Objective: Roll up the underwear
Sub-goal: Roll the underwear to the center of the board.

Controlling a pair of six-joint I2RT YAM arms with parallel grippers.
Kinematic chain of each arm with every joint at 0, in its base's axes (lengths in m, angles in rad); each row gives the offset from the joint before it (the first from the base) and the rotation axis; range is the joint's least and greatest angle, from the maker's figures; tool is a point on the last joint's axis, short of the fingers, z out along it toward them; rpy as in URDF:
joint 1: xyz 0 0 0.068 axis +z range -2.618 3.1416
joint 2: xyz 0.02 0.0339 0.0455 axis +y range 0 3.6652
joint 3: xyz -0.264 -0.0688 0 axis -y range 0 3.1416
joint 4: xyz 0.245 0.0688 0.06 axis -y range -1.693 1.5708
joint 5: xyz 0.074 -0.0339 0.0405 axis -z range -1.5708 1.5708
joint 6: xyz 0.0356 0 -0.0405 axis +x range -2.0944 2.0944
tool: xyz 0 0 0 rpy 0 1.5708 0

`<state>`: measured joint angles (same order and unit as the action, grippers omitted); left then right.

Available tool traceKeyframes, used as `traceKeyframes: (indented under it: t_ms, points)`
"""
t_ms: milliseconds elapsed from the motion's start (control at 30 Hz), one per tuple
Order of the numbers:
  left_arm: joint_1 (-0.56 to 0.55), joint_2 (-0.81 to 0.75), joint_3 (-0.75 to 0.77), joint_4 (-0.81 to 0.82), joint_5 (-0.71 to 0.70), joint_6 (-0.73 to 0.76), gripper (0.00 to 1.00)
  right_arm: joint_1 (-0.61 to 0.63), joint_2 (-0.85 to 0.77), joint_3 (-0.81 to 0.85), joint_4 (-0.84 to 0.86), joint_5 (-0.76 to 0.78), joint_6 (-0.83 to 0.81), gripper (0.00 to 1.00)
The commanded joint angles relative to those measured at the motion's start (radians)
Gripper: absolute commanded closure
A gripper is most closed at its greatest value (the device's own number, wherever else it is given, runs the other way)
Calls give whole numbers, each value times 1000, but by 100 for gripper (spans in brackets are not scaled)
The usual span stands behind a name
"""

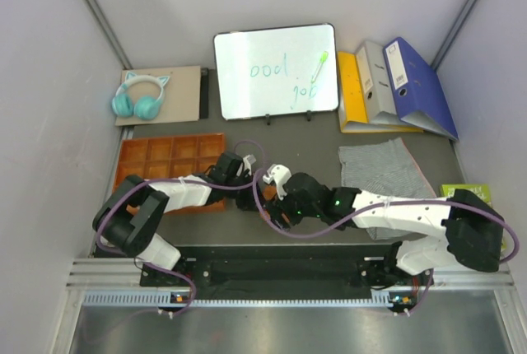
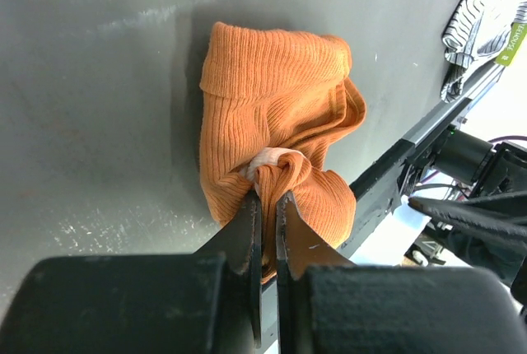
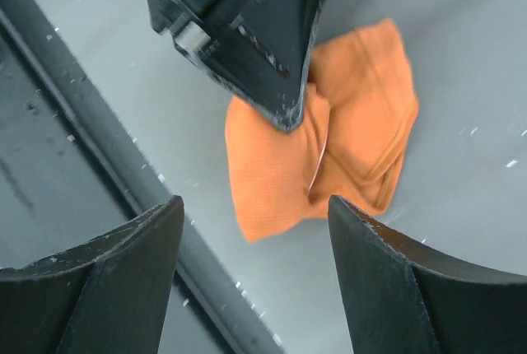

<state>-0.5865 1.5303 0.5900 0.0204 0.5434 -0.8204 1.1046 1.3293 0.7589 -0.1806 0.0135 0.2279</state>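
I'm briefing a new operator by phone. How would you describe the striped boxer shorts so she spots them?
Start at the whiteboard at the back, then go right to the binders. Just in front of them lie the striped boxer shorts, flat grey-and-white cloth, unlike the orange briefs bunched in the left pincer.

Ribbed, matt knit cloth makes up the briefs (image 2: 272, 99) pinched in the left tool (image 2: 268, 199), itself scuffed black plastic. Beneath it, the tabletop (image 2: 99, 123) looks matt and scratched.
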Motion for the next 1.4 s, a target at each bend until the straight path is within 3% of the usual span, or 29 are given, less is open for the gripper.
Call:
traceKeyframes:
  t_ms: [0, 667, 767, 800, 933, 967, 1000, 1033, 1200, 1367]
  points:
    - [-9, 65, -29, -59, -82, 32, 100, 67, 24, -20, 99, 161, -99, 30]
    - [10, 74, -24, -70, -56, 38, 100, 141, 148, -67, 219, 200, -167, 40]
    - [11, 71, -27, -65, -48, 38, 100, 139, 162, -64, 224, 200, -167, 53]
    - [11, 68, -32, -48, -46, 35, 100, 139, 171, -63, 225, 198, -167, 64]
    - [11, 56, -36, -30, -20, 33, 100, 141, 189, -55, 231, 166, -168, 85]
    - [11, 51, -35, -30, -19, 33, 96, 140, 194, -47, 225, 160, -168, 89]
    - [11, 45, -33, -30, -19, 35, 83, 139, 197, -41, 219, 154, -162, 96]
    - [16, 30, -32, -34, -17, 38, 77, 138, 205, -36, 211, 137, -156, 99]
    - [34, -71, 22, -137, -57, 114, 45, 57, 193, -24, 184, 16, -67, 100]
    - [59, -170, 59, -258, -112, 171, 34, -83, 162, -21, 153, -185, 2, 100]
